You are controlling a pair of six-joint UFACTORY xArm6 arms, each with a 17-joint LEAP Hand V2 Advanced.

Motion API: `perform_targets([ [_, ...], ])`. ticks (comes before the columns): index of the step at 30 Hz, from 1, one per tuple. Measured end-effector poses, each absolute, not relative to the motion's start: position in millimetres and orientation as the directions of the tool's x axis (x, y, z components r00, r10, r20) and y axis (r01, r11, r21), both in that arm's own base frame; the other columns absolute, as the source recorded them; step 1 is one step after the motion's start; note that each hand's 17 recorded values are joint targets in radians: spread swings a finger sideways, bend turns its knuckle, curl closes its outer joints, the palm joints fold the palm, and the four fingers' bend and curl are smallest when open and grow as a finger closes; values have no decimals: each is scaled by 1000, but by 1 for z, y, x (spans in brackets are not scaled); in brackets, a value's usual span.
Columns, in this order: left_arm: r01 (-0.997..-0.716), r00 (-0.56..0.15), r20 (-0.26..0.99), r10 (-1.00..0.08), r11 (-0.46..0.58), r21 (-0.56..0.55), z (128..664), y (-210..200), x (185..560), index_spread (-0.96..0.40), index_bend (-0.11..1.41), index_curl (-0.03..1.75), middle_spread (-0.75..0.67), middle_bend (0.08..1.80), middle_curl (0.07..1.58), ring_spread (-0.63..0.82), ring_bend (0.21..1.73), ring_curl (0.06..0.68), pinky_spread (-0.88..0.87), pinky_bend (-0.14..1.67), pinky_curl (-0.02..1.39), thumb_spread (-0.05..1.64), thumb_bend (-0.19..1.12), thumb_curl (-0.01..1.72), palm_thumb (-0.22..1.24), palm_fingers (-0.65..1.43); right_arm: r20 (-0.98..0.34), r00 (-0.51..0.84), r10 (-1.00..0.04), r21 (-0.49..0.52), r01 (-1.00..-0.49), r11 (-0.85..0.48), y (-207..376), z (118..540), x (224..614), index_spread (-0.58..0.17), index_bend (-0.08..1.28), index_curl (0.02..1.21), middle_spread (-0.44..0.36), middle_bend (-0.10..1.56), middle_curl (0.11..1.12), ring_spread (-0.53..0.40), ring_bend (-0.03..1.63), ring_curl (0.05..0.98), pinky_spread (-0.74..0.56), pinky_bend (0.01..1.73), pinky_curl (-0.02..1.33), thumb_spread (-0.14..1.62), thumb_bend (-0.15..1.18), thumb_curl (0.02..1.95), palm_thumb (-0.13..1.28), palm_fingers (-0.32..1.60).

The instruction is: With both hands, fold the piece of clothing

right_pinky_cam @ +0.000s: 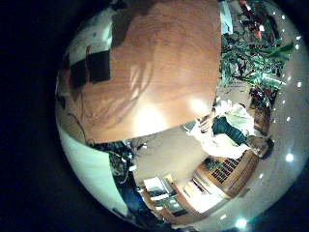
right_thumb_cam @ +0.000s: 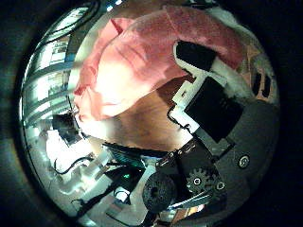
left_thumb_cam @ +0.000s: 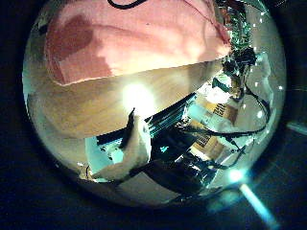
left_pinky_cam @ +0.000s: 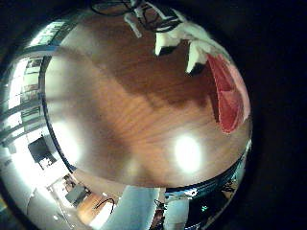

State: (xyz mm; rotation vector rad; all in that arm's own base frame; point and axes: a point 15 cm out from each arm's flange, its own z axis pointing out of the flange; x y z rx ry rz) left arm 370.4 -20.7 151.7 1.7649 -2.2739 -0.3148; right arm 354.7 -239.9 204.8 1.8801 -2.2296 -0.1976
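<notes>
The piece of clothing (left_thumb_cam: 134, 38) lies rumpled on the wooden table (left_pinky_cam: 125, 105). It fills much of the left thumb side palm view, and in the left little finger side palm view only its edge (left_pinky_cam: 228, 96) shows. My left hand (left_pinky_cam: 182, 38) hangs above the table beside the cloth, fingers relaxed and holding nothing; two fingers jut out over bare wood. In the right thumb side palm view the clothing (right_thumb_cam: 128, 71) lies bunched below my right hand (right_thumb_cam: 213, 99). That hand's fingers reach toward the cloth's edge, and none curls round it.
The right little finger side palm view looks down on a bare stretch of the table (right_pinky_cam: 159, 68), with the dark fingertips of my right hand over the table at the left. Room furniture and plants (right_pinky_cam: 246, 53) stand beyond the table's edges.
</notes>
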Motion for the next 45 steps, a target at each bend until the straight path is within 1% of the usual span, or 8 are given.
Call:
perform_targets([
  [11,-916,-233,65,-970,241,320,150,-23,371,74,156,290,361,194,341,370,765,239,403,503,362,1242,-15,305,337,20,84,-157,-984,220,-960,172,-239,218,358,-346,944,1014,-191,1195,952,-233,1358,765,-209,1268,891,1124,-11,667,1018,985],
  [15,-917,-234,66,-970,243,315,152,-23,372,74,155,289,361,194,341,370,764,239,402,504,359,1242,-15,305,337,21,98,-142,-985,167,-973,157,-232,243,363,-345,945,1018,-192,1191,956,-233,1358,771,-210,1261,909,1125,-11,675,1015,982],
  [19,-923,-233,64,-970,241,301,159,-22,375,74,155,288,360,193,341,366,764,238,401,507,359,1242,-15,305,337,22,121,-74,-990,94,-992,86,-201,284,375,-345,944,1022,-193,1188,960,-233,1355,775,-212,1255,924,1125,-11,682,1010,983],
  [26,-938,-183,71,-980,196,287,180,5,381,70,158,288,360,193,340,360,770,239,391,509,358,1242,-15,305,337,22,111,97,-989,-11,-995,-99,-104,339,391,-342,943,1020,-193,1176,960,-234,1336,778,-221,1243,935,1125,-13,691,999,1011],
  [30,-946,-143,74,-987,158,283,188,31,378,70,159,290,360,193,340,359,770,239,389,510,357,1242,-15,305,337,23,94,196,-976,-66,-977,-203,-39,363,404,-339,940,1016,-192,1165,957,-232,1323,777,-227,1229,935,1113,-10,698,1004,1035],
  [35,-958,-79,71,-994,95,272,197,75,371,69,158,291,360,192,339,358,769,238,390,513,354,1242,-15,305,337,24,86,312,-946,-88,-943,-320,50,383,410,-334,935,1012,-192,1156,958,-234,1311,780,-232,1217,939,1096,-11,706,1009,1055],
  [40,-963,-13,67,-998,31,267,202,117,360,69,157,290,357,194,339,357,771,239,390,514,352,1242,-15,305,337,25,81,435,-897,-60,-896,-440,149,377,423,-333,933,1006,-193,1150,959,-235,1309,785,-223,1211,950,1079,-11,717,1018,1062],
  [45,-963,10,79,-997,12,271,204,132,350,69,157,290,356,194,341,356,771,240,390,516,349,1242,-15,305,337,25,77,539,-839,27,-842,-539,234,339,442,-331,937,1000,-192,1154,957,-236,1302,789,-221,1203,961,1067,-13,724,1016,1069],
])
